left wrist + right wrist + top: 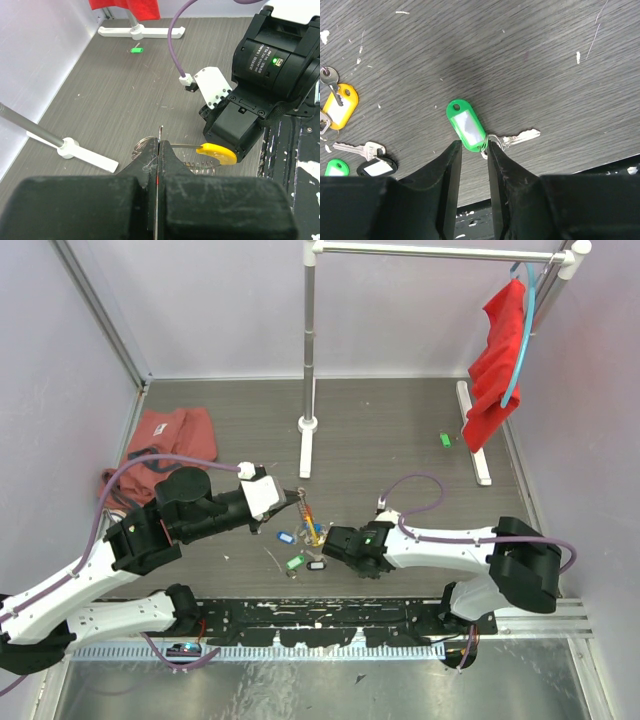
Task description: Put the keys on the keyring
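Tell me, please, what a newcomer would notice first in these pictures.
Probably the red cloth hanging from the rack at the back right, the brightest thing there. Next, mid-table, the left claw shut on the keyring, its yellow section sticking out, and the right claw straddling the end of a green-tagged key.

A robotics laboratory test cell is shown. The left arm (90, 590) and the right arm (440, 545), both white and black, are bolted to a black perforated plate (330, 620) and an aluminium rail (300, 651) at the near edge of a grey wood-grain table (400, 430). The table is enclosed by plain pale panels (60, 390) held in metal posts (100, 310). Purple cables (160, 457) are run openly along the arms. A bare metal rack (309, 340), hung with a red cloth (500, 350), is set on the table
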Available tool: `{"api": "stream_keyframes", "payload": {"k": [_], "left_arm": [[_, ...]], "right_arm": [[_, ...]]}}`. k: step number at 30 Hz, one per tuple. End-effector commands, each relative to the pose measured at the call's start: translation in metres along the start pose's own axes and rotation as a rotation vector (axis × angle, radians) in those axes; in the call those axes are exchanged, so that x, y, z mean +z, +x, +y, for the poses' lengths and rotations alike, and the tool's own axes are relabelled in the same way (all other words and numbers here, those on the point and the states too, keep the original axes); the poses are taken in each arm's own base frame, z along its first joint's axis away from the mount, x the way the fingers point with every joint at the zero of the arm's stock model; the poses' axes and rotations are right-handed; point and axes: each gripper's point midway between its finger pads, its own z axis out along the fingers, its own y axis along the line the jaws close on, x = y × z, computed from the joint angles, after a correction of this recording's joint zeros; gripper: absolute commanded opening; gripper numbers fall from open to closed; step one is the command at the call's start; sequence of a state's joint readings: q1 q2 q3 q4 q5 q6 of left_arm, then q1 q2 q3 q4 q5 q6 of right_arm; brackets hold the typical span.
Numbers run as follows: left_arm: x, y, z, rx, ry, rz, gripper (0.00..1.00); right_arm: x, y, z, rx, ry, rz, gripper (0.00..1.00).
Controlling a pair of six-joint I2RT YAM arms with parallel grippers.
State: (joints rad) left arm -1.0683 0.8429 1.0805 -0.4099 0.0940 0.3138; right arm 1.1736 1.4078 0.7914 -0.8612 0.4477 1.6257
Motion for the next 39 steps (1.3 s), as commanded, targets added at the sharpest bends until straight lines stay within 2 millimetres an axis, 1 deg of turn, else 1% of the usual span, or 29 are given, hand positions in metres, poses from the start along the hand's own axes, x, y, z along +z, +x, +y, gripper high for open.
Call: {"api": "stream_keyframes", "payload": {"k": [1, 6, 16, 20, 22, 24, 26, 27, 30, 33, 35, 37, 39], "left_arm": [[0.0, -0.006, 0.003, 0.015, -0.009, -0.025, 0.0], [0.0, -0.005, 0.003, 0.015, -0.009, -0.024, 0.0], [0.0, -0.005, 0.003, 0.016, -0.008, -0.026, 0.0], [0.0, -0.005, 0.003, 0.016, -0.008, -0.025, 0.0], [-0.001, -0.005, 0.002, 0.017, -0.007, -0.026, 0.0], [-0.001, -0.006, 0.003, 0.017, -0.009, -0.027, 0.0], [-0.001, -0.006, 0.002, 0.017, -0.007, -0.029, 0.0], [-0.001, -0.006, 0.003, 0.017, -0.007, -0.028, 0.0], [-0.001, -0.006, 0.003, 0.015, -0.008, -0.029, 0.0], [-0.001, -0.006, 0.003, 0.014, -0.007, -0.031, 0.0], [-0.001, -0.007, 0.002, 0.014, -0.007, -0.031, 0.0], [0.0, -0.006, 0.002, 0.012, -0.004, -0.03, 0.0], [-0.001, -0.007, 0.002, 0.012, -0.003, -0.032, 0.0]], "right_arm": [[0.005, -0.004, 0.002, 0.017, 0.006, -0.027, 0.32], [0.01, -0.001, -0.002, 0.006, 0.03, -0.021, 0.3], [0.012, 0.0, -0.009, -0.014, 0.068, -0.024, 0.18], [0.01, -0.004, -0.012, -0.006, 0.07, -0.037, 0.1], [0.005, -0.01, -0.012, -0.009, 0.069, -0.06, 0.02], [-0.004, -0.021, -0.01, -0.033, 0.062, -0.098, 0.01], [-0.016, -0.035, -0.002, -0.08, 0.033, -0.146, 0.01], [-0.025, -0.044, 0.006, -0.107, 0.007, -0.174, 0.01], [-0.049, -0.066, 0.02, -0.204, -0.035, -0.244, 0.01], [-0.073, -0.085, 0.04, -0.349, -0.122, -0.308, 0.01], [-0.089, -0.094, 0.051, -0.438, -0.189, -0.335, 0.01], [-0.105, -0.101, 0.055, -0.494, -0.244, -0.349, 0.01], [-0.115, -0.098, 0.058, -0.585, -0.331, -0.339, 0.01]]}}
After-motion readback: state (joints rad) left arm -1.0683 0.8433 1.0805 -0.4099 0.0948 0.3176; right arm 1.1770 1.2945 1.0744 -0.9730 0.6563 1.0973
